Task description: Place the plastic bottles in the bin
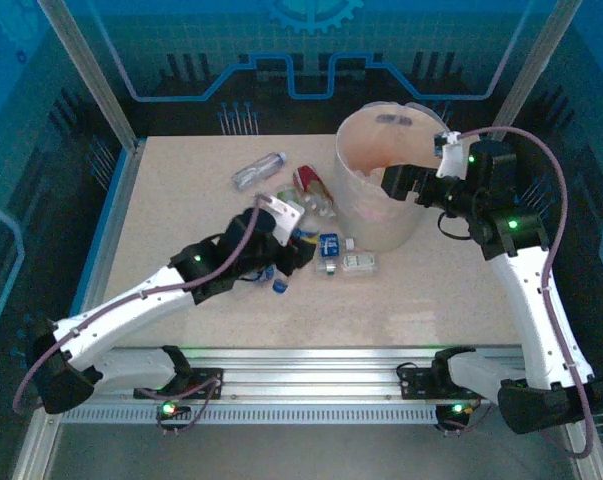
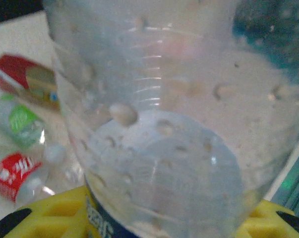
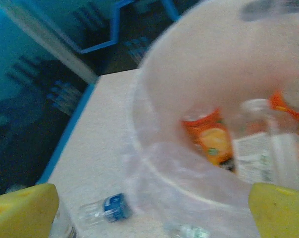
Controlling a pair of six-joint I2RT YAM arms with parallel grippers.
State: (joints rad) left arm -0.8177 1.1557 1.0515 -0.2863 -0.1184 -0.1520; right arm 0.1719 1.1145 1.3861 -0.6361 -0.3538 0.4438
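Here, a bottle is being gripped just left of the bin

The left arm's fingers (image 2: pixel 55 213) are gripping a clear bottle (image 2: pixel 154 124), up above the plastic bottles (image 1: pixel 329 243) that are lying on the table (image 1: pixel 181 210) against the left and near wall of the bin (image 1: pixel 366 220). The right arm's fingers (image 3: pixel 25 208) are standing wide apart and holding nothing, hanging over the bin's right rim; an orange-labelled bottle (image 3: pixel 211 139) is already lying inside.

Risks, as judged: the smooth, thin wall may be giving under the grip, so the bottle could slip or buckle on the lift. The right arm is occupying part of the bin's mouth, so the two arms could meet there, or a knock could tip the light bin.

Bare table is lying open to the left and near. A lone bottle (image 1: pixel 258 170) is resting toward the far edge.
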